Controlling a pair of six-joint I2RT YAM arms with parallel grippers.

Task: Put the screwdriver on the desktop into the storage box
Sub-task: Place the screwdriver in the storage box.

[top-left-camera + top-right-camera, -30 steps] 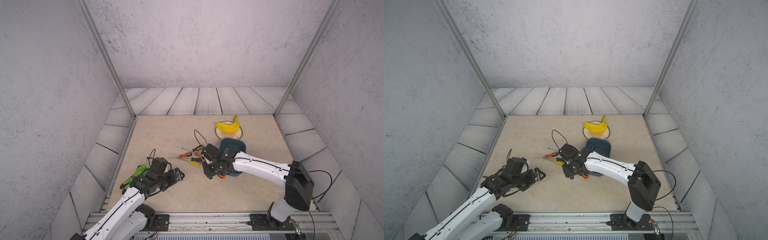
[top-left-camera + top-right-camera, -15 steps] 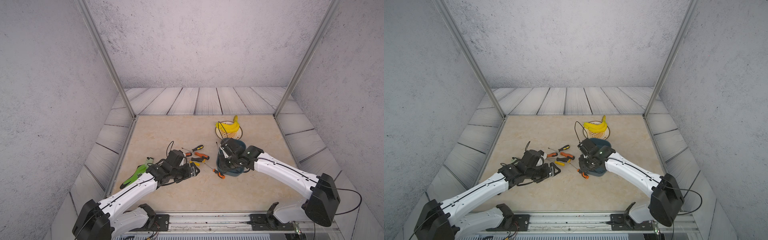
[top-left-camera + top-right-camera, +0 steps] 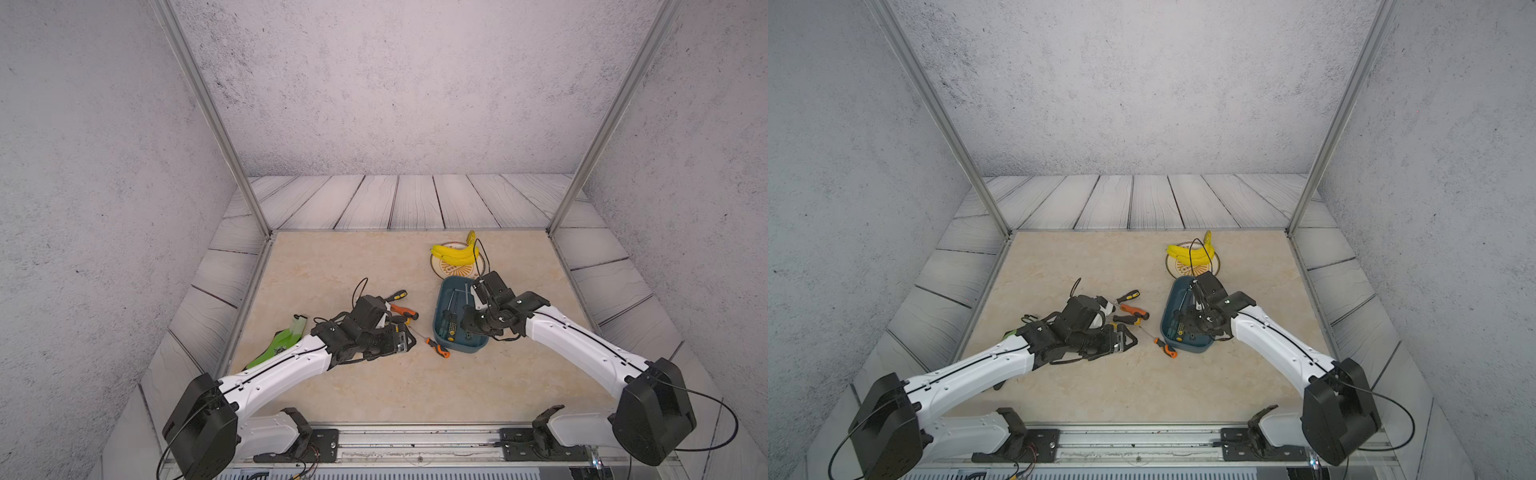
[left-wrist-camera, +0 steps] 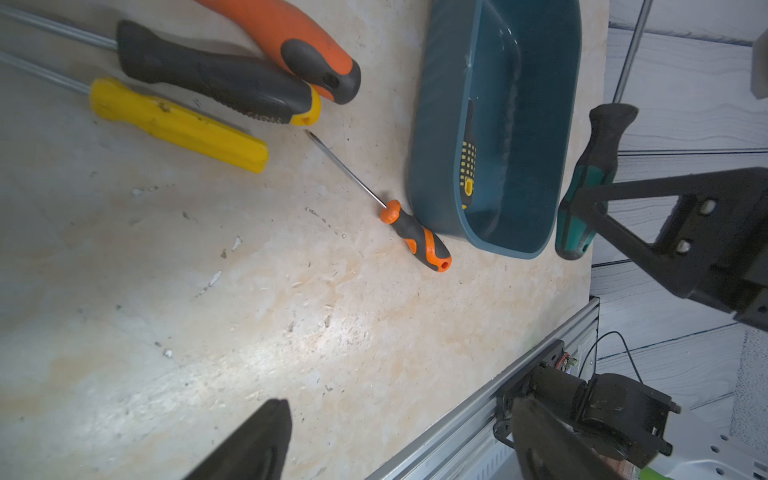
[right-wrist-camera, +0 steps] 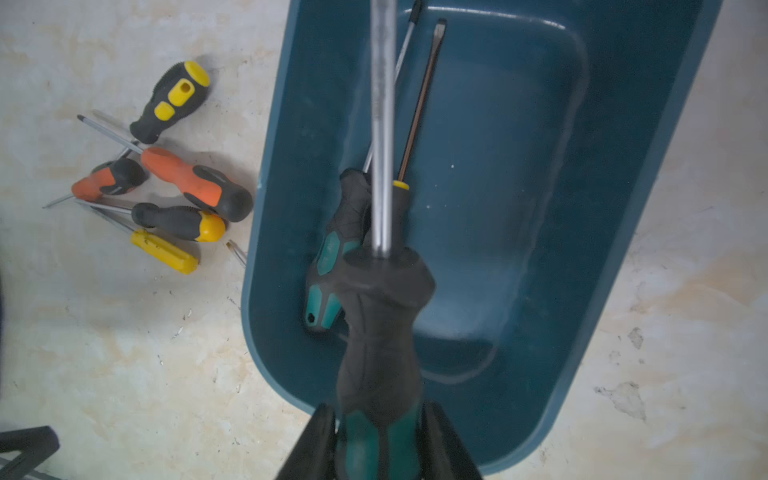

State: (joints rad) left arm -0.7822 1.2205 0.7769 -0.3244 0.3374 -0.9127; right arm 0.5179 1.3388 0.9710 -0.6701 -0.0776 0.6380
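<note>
The black-and-teal rubber-handled screwdriver with a long steel shaft (image 5: 380, 324) is hanging over the open dark teal plastic storage box (image 5: 266, 299). It is not yet lying in the box, and its shaft is running along the box's length, probably so that it is going to fit between the low walls once let go. The right gripper (image 5: 378, 411) is clenching the butt end of that handle from both sides, which is leaving the shaft free to go down first. Under it, a second black-and-teal screwdriver (image 5: 328, 266) and a thin dark-shafted screwdriver with a black-and-yellow handle (image 5: 422, 91) are lying on the box floor, pointing the same way. Just beside the box's outer wall a small orange-and-black screwdriver (image 4: 419, 237) is resting on the beige marble-patterned desk (image 3: 332, 257). Farther out a loose cluster is waiting there: a plain yellow-handled screwdriver (image 4: 178, 124), a black one with a yellow cap (image 4: 216, 79) and a large orange one with a black end (image 4: 299, 45). The left gripper (image 3: 399, 343) is hovering low next to that cluster with its jaws spread wide and grasping nothing, seemingly lining up on the next tool. A round patterned plate (image 3: 440, 272) carrying yellow bananas (image 3: 455, 253) is sitting beyond the box, clear of the work.
</note>
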